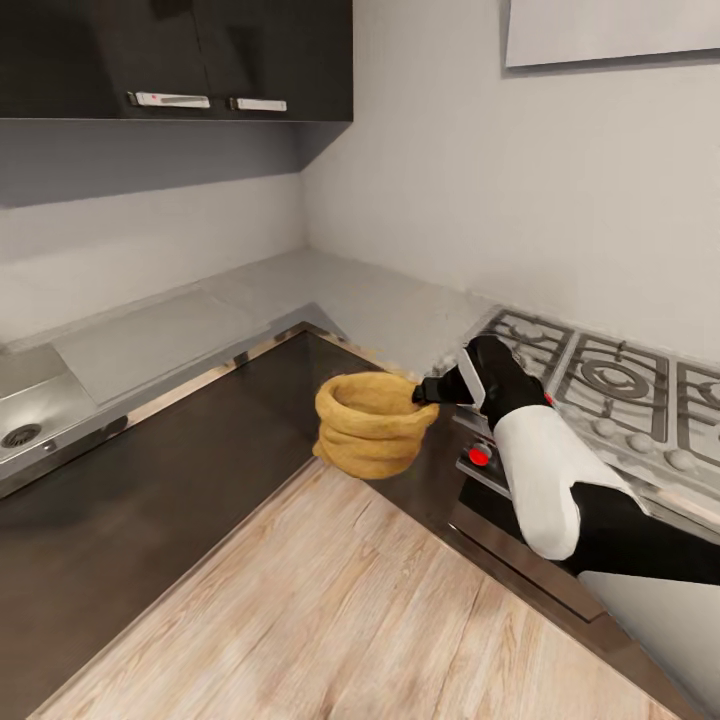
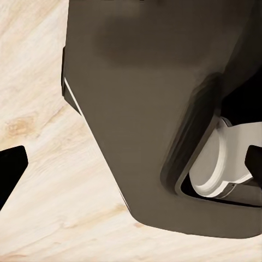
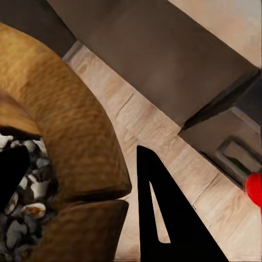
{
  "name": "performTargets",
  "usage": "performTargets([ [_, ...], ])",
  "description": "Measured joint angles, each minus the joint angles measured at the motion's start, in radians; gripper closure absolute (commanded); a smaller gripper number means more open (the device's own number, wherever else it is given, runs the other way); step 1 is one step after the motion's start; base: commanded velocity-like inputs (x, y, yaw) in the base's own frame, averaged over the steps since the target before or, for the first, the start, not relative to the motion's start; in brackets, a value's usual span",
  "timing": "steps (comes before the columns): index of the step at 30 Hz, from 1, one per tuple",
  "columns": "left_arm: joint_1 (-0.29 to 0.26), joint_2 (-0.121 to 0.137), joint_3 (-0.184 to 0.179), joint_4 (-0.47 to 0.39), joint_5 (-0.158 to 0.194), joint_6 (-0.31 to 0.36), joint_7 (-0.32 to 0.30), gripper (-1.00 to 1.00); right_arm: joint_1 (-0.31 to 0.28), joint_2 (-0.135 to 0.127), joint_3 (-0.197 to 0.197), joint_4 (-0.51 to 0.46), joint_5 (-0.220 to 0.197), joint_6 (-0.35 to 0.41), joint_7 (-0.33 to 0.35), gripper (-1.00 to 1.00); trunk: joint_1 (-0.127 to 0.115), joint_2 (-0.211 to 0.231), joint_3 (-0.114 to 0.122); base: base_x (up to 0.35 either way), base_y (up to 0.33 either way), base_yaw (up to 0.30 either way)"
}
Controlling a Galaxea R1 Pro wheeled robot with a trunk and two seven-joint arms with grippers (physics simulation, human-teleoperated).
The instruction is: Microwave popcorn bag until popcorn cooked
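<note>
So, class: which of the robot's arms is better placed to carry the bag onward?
Right. The right gripper is at the bag rim, one finger outside the wall, with the bag off the countertop.

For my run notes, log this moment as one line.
phase: carrying | right gripper: jaws clamp rim of mustard-yellow ringed popcorn bag | bag: lifted off countertop, above wood floor
</note>
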Motion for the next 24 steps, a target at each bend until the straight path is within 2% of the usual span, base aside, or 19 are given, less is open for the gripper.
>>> performTargets([
  [3, 0.0, 0.0, 0.0, 0.0, 0.0, 0.0, 0.0, -1.0, 0.032, -0.001, 0.0, 0.001, -0.002, 0.0, 0.001, 1.0, 0.0, 0.0, 0.0, 0.0, 0.0, 0.0],
  [15, 0.0, 0.0, 0.0, 0.0, 0.0, 0.0, 0.0, -1.0, 0.063, -0.009, 0.001, 0.026, -0.002, 0.0, 0.001, 1.0, 0.0, 0.0, 0.0, 0.0, 0.0, 0.0],
  [24, 0.0, 0.0, 0.0, 0.0, 0.0, 0.0, 0.0, -1.0, 0.194, -0.012, 0.002, 0.025, 0.011, 0.0, -0.014, 1.0, 0.0, 0.0, 0.011, 0.0, 0.0, 0.0],
])
